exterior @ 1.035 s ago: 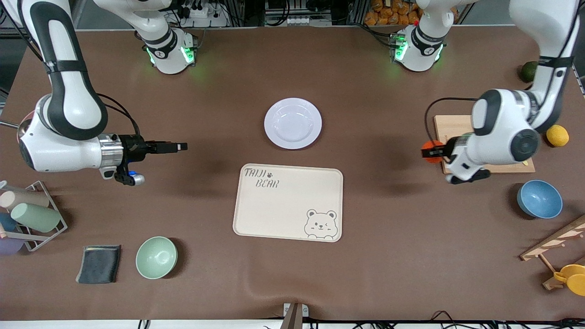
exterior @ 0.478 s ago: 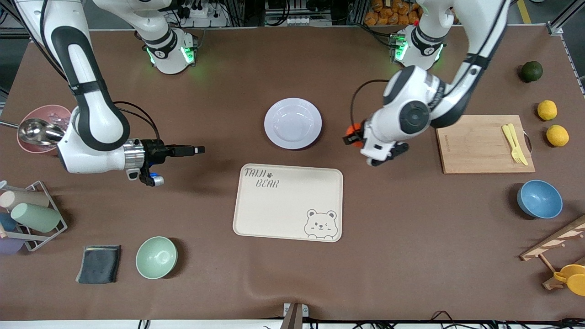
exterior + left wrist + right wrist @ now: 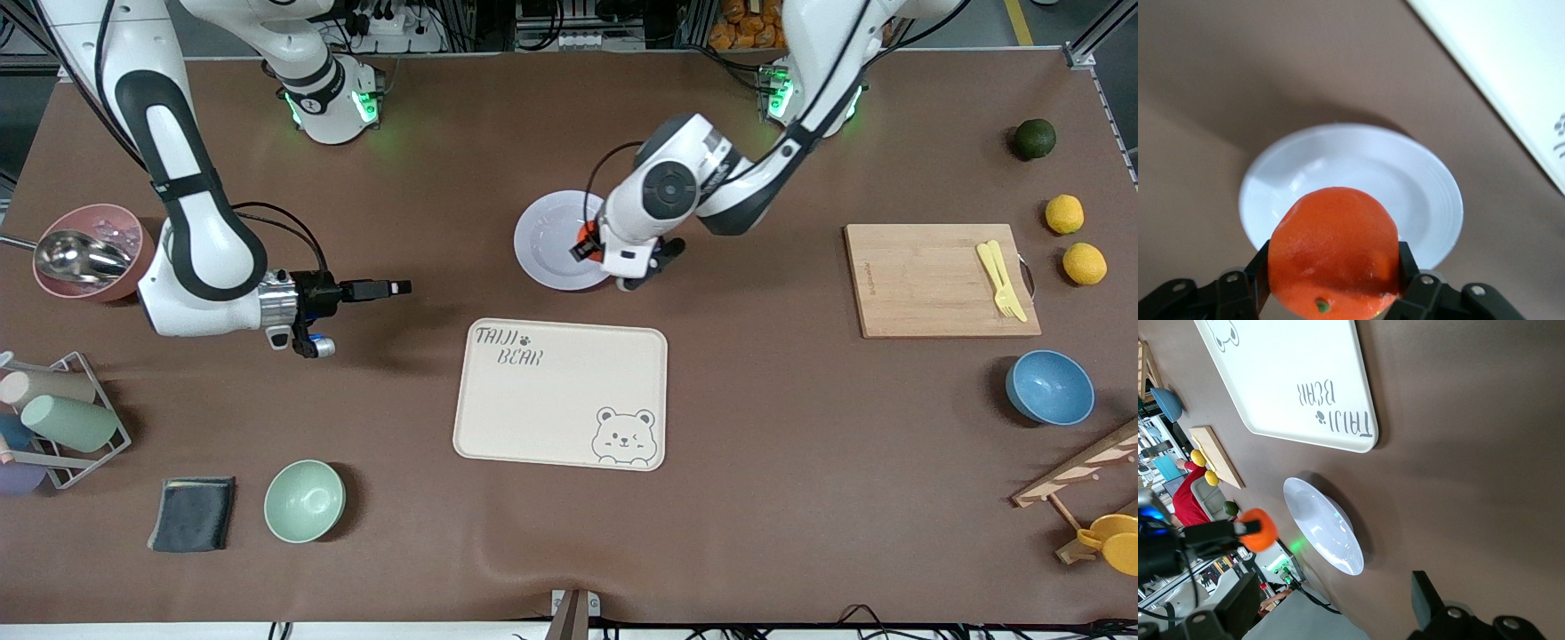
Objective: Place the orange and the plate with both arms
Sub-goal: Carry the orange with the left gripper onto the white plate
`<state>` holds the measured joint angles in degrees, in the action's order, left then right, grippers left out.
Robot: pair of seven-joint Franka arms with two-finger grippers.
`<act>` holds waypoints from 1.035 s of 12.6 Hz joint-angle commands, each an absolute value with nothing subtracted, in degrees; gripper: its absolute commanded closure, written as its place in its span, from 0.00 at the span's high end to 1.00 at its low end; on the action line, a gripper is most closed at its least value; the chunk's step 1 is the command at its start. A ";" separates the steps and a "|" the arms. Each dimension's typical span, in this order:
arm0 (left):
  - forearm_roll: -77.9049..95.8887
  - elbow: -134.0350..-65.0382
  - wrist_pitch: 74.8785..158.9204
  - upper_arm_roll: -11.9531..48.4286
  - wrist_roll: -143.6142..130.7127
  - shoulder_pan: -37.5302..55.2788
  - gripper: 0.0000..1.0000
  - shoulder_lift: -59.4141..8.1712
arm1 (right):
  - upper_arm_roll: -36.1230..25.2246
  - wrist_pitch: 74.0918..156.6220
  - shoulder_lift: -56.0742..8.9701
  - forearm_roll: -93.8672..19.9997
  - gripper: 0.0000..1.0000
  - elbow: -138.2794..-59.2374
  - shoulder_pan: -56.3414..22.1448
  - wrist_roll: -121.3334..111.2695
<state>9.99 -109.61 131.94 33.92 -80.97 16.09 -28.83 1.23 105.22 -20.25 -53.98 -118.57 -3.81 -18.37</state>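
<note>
The pale lavender-white plate [image 3: 549, 242] lies on the brown table, farther from the front camera than the cream bear tray [image 3: 560, 396]. My left gripper [image 3: 584, 242] is shut on the orange [image 3: 586, 236] and holds it over the plate's rim toward the left arm's end. In the left wrist view the orange [image 3: 1333, 250] sits between the fingers [image 3: 1406, 261] above the plate [image 3: 1351, 167]. My right gripper [image 3: 402, 287] is open and empty above bare table, toward the right arm's end from the plate. The right wrist view shows the plate [image 3: 1325, 527], the orange [image 3: 1258, 529] and the tray [image 3: 1291, 373].
Toward the left arm's end are a cutting board [image 3: 925, 284] with a yellow fork [image 3: 1000, 277], two lemons [image 3: 1064, 213], a dark green fruit [image 3: 1034, 139] and a blue bowl [image 3: 1049, 387]. Toward the right arm's end are a mint bowl [image 3: 304, 500], a dark cloth [image 3: 192, 513], a cup rack [image 3: 53, 418] and a pink bowl [image 3: 89, 249].
My left arm has carried the orange from beside the cutting board to over the plate. My right gripper has moved a little toward the plate.
</note>
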 commanded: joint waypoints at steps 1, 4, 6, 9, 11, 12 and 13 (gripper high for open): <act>6.26 -106.79 136.56 32.79 -86.29 19.41 0.10 -35.31 | 0.97 106.08 -20.13 -56.42 1.00 -119.44 -5.54 -19.60; 0.10 -106.79 138.43 31.99 -89.47 21.44 0.46 -38.75 | 0.97 109.67 -20.13 -56.43 1.00 -121.20 -6.85 -20.99; -0.09 -106.96 138.34 31.99 -89.56 21.45 1.00 -38.59 | 0.97 111.70 -20.30 -57.12 1.00 -121.90 -8.34 -21.27; -0.35 -106.70 136.86 31.99 -92.44 20.75 1.00 -33.16 | 1.05 111.88 -20.30 -59.33 1.00 -122.96 -10.54 -21.62; -1.23 -105.65 132.21 31.99 -92.89 20.22 1.00 -26.75 | 1.14 113.37 -20.39 -60.20 1.00 -123.13 -13.08 -21.62; -1.32 -104.95 129.66 31.99 -92.90 19.61 1.00 -23.50 | 1.14 114.94 -20.39 -61.68 1.00 -123.92 -14.92 -21.71; -1.49 -104.16 126.51 31.91 -92.47 17.42 1.00 -19.81 | 1.14 115.48 -20.39 -63.00 1.00 -124.19 -16.25 -23.01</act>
<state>0.20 -103.62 131.98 32.37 -90.95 19.72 -28.05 1.42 113.45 -20.57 -59.83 -122.86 -13.33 -20.83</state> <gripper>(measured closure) 0.000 0.000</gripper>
